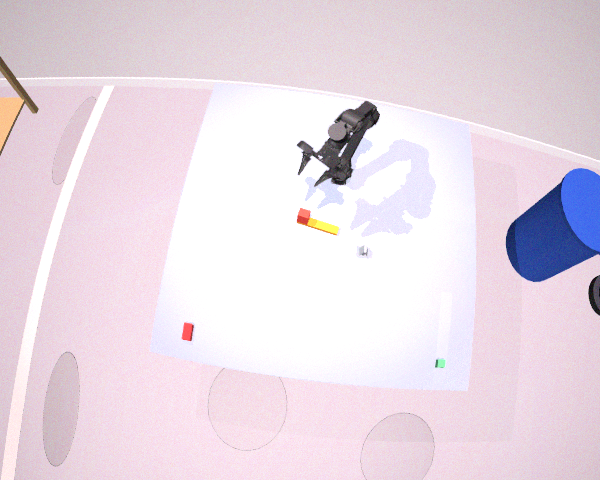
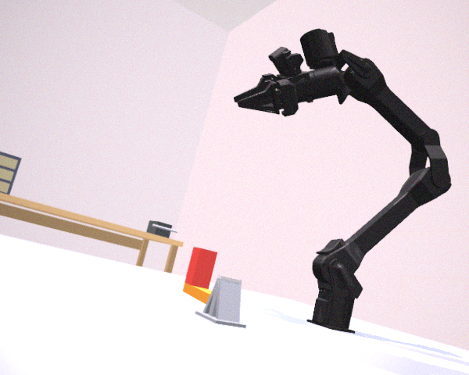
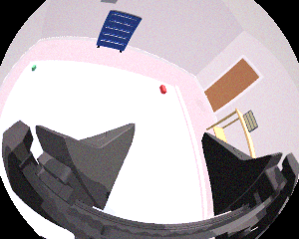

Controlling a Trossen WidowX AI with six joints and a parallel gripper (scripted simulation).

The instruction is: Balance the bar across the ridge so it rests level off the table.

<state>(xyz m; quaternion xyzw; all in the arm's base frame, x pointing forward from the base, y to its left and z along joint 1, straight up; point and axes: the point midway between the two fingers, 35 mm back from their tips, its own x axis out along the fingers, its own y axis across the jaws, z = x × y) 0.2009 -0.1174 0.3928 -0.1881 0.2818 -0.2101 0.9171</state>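
Note:
The yellow-orange bar (image 1: 326, 227) (image 2: 196, 293) lies flat on the white table, with a red block (image 1: 303, 215) (image 2: 202, 268) standing on one end. The grey ridge (image 1: 363, 251) (image 2: 229, 300) stands on its flat base just beyond the bar's other end, with nothing on it. In the exterior view it hides part of the bar. My gripper (image 1: 307, 179) (image 2: 236, 101) (image 3: 169, 129) is open and empty, with its fingers wide apart. It is high above the table, well clear of the bar. The bar and ridge do not show in the wrist view.
A loose red block (image 1: 187, 331) (image 3: 162, 89) lies near one table corner. A small green cube (image 1: 440, 363) (image 3: 34, 67) lies near another, by a pale strip (image 1: 444, 320). A blue bin (image 1: 543, 237) stands beyond the table edge in the top view.

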